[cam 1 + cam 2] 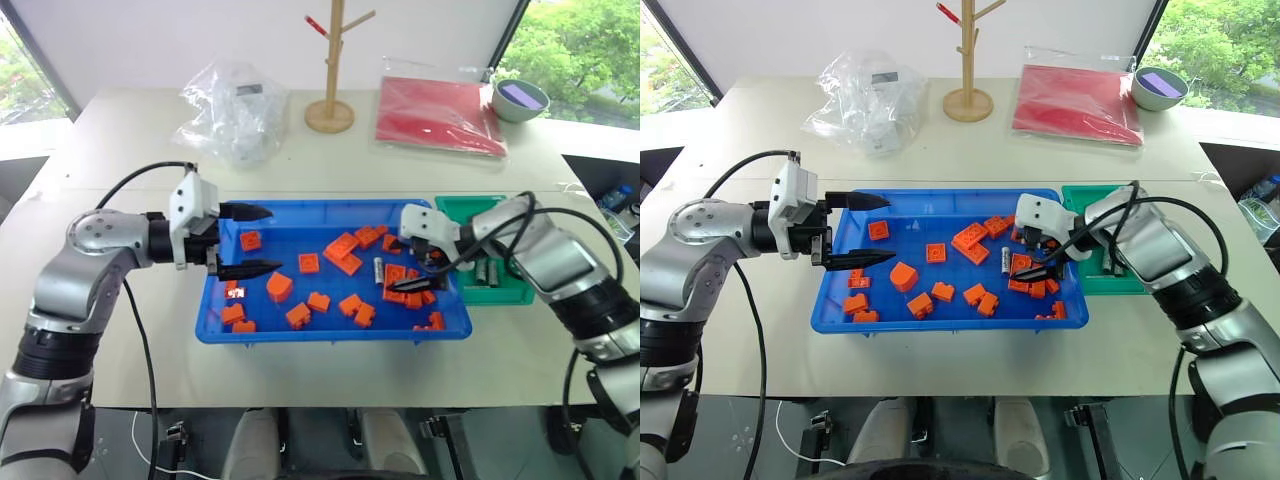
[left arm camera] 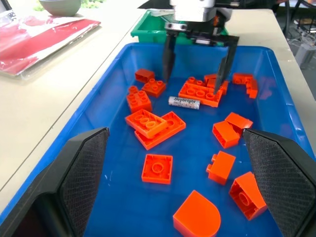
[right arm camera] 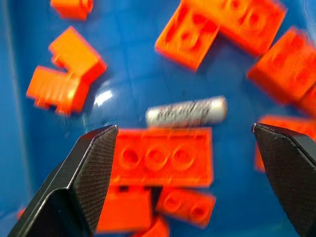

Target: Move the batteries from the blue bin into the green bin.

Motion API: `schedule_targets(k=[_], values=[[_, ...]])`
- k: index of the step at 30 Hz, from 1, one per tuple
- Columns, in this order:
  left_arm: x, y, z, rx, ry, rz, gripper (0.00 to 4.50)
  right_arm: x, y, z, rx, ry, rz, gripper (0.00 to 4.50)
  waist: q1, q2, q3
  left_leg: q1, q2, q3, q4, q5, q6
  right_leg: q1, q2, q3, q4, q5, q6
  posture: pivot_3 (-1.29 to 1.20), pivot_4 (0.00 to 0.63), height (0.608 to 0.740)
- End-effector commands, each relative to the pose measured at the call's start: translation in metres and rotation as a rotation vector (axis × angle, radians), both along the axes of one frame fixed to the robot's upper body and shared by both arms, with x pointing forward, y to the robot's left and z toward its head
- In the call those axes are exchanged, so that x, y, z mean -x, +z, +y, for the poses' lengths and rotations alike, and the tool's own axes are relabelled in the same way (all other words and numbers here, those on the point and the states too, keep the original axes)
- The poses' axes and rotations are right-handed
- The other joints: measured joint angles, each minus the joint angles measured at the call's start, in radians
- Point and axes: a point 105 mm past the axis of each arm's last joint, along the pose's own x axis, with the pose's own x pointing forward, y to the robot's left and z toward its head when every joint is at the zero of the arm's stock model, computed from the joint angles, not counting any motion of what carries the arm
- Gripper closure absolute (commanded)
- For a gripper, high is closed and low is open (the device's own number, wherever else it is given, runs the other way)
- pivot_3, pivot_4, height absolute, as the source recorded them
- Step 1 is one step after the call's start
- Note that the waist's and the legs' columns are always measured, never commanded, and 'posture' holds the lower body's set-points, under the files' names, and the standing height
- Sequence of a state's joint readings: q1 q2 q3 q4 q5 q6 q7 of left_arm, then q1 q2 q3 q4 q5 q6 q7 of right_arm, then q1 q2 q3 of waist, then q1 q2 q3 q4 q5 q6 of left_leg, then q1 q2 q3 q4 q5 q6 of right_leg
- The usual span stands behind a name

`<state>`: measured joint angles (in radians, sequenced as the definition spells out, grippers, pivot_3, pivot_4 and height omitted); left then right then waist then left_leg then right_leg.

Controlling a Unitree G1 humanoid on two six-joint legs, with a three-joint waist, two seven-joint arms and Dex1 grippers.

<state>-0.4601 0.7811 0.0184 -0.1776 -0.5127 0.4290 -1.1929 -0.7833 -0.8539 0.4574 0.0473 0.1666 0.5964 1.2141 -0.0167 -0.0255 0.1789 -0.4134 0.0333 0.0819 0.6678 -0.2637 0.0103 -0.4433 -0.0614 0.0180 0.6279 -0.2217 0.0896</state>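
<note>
The blue bin [image 1: 330, 334] lies in the middle of the table, scattered with orange bricks [image 1: 343, 250]. One silver battery [image 1: 379, 270] lies on its floor right of centre, beside a long orange brick [image 3: 163, 155]. My right gripper [image 1: 410, 272] hangs open just above that battery [image 3: 186, 112], with one finger on each side of it and nothing held. The green bin [image 1: 452, 207] adjoins the blue bin's right end and holds batteries [image 1: 487, 271]. Over the blue bin's left end my left gripper [image 1: 275, 239] is open and empty, pointing right.
At the back of the table stand a wooden peg stand [image 1: 330, 60], a crumpled clear plastic bag [image 1: 230, 110], a red folder [image 1: 435, 115] and a grey bowl [image 1: 520, 98]. Bare tabletop lies in front of the bins.
</note>
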Motion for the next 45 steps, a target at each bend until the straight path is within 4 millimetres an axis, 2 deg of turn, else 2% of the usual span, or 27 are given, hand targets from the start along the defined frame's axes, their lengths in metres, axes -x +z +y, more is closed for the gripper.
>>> schedule_targets(k=[1,11,14,17,18,19,23,25,29,32,36,38,40,41,43,45], values=[[0.004,0.009,0.002,0.003,0.009,-0.04,0.0,-0.006,0.001,0.002,0.002,0.005,-0.01,0.02,0.003,0.0,0.0,0.0,0.0,0.0,0.0,0.0,0.0,0.0,0.0,0.0,0.0,0.0,0.0,0.0,0.15,0.736],[0.004,0.012,0.004,0.006,0.032,-0.047,0.0,-0.017,-0.022,0.004,0.051,0.03,0.02,0.02,0.0,0.0,0.0,0.0,0.0,0.0,0.001,0.001,-0.001,0.0,0.0,-0.001,0.001,0.0,0.0,0.0,0.15,0.736],[0.004,0.013,0.004,0.006,0.031,-0.049,0.0,-0.017,-0.023,0.006,0.047,0.041,0.025,0.81,0.0,0.0,0.0,0.002,0.0,0.0,0.0,0.001,-0.001,0.001,0.0,-0.001,0.001,0.0,0.0,0.0,0.15,0.736],[0.004,0.012,0.004,0.006,0.028,-0.048,0.0,-0.014,-0.013,0.011,0.005,0.045,0.022,2.26,0.001,0.0,0.0,0.002,0.0,0.0,0.0,0.001,-0.001,0.002,0.0,-0.001,0.001,0.0,0.0,0.0,0.15,0.736],[0.004,0.011,0.004,0.006,0.028,-0.046,0.0,-0.014,-0.007,0.013,-0.02,0.034,0.012,2.28,0.002,0.0,0.0,0.002,0.0,0.0,0.0,0.001,-0.001,0.002,0.0,-0.001,0.001,0.0,0.0,0.0,0.15,0.736],[0.004,0.011,0.004,0.005,0.027,-0.044,0.0,-0.014,0.0,0.014,-0.046,0.02,0.009,2.28,0.003,0.0,0.0,0.002,0.0,0.0,0.0,0.001,-0.001,0.002,0.0,-0.001,0.001,0.0,0.0,0.0,0.15,0.736],[0.005,0.008,0.004,0.01,0.027,-0.031,0.0,-0.01,0.049,0.01,-0.229,-0.083,-0.007,2.28,0.004,0.0,0.0,0.002,0.0,0.0,0.0,0.001,-0.001,0.001,-0.001,-0.001,0.002,0.0,0.0,0.0,0.15,0.736],[0.005,0.008,0.005,0.012,0.027,-0.027,0.0,-0.01,0.074,-0.004,-0.303,-0.167,-0.037,2.28,0.006,0.0,0.0,0.002,0.0,-0.001,0.0,0.001,-0.001,0.001,-0.001,-0.001,0.002,0.0,0.0,0.0,0.15,0.736],[0.004,0.006,0.008,0.011,0.033,-0.021,0.0,-0.005,0.101,-0.045,-0.353,-0.337,-0.101,2.28,0.009,0.0,0.0,0.002,0.0,-0.002,0.0,0.0,-0.001,0.002,-0.002,-0.001,0.001,-0.001,-0.003,0.0,0.15,0.736],[0.001,0.006,0.011,0.01,0.041,-0.019,0.0,0.001,0.1,-0.091,-0.3,-0.504,-0.155,2.28,0.008,0.0,0.0,0.002,0.0,-0.002,0.0,0.0,-0.001,0.002,-0.002,-0.001,0.0,-0.002,-0.003,0.0,0.15,0.736],[-0.004,0.006,0.015,0.009,0.048,-0.018,0.0,0.009,0.088,-0.116,-0.278,-0.62,-0.157,2.28,-0.002,0.0,0.0,0.003,0.0,0.0,0.0,0.0,-0.001,0.002,-0.002,0.0,0.001,-0.002,-0.003,0.0,0.15,0.736],[-0.007,0.007,0.016,0.008,0.05,-0.019,0.0,0.01,0.074,-0.126,-0.227,-0.655,-0.169,1.21,-0.003,0.0,0.0,0.004,0.0,0.0,0.0,0.0,-0.001,0.001,-0.001,0.001,0.001,-0.001,-0.003,0.0,0.15,0.736],[-0.01,0.008,0.017,0.008,0.05,-0.021,0.0,0.01,0.067,-0.132,-0.186,-0.671,-0.193,0.33,-0.003,0.0,0.0,0.004,0.0,0.0,0.0,0.0,-0.001,0.001,0.0,0.001,0.001,-0.001,-0.003,0.0,0.15,0.736],[-0.012,0.01,0.018,0.01,0.056,-0.022,0.0,0.009,0.064,-0.136,-0.163,-0.668,-0.215,0.06,-0.002,0.0,0.0,0.004,0.0,0.0,0.0,0.0,-0.001,0.001,0.0,0.001,0.001,-0.001,-0.003,0.0,0.15,0.736],[-0.015,0.012,0.022,0.02,0.067,-0.019,0.0,0.009,0.061,-0.14,-0.15,-0.648,-0.242,0.06,-0.001,0.0,0.0,0.004,0.0,0.0,0.0,0.0,-0.001,0.001,-0.001,0.002,0.001,-0.001,-0.002,0.0,0.15,0.736],[-0.018,0.017,0.03,0.049,0.1,-0.005,0.0,0.024,0.068,-0.138,-0.184,-0.493,-0.248,0.06,0.003,0.0,0.0,0.003,0.0,0.001,0.0,0.0,-0.001,0.002,-0.001,0.002,0.001,-0.001,-0.002,0.0,0.15,0.736]])
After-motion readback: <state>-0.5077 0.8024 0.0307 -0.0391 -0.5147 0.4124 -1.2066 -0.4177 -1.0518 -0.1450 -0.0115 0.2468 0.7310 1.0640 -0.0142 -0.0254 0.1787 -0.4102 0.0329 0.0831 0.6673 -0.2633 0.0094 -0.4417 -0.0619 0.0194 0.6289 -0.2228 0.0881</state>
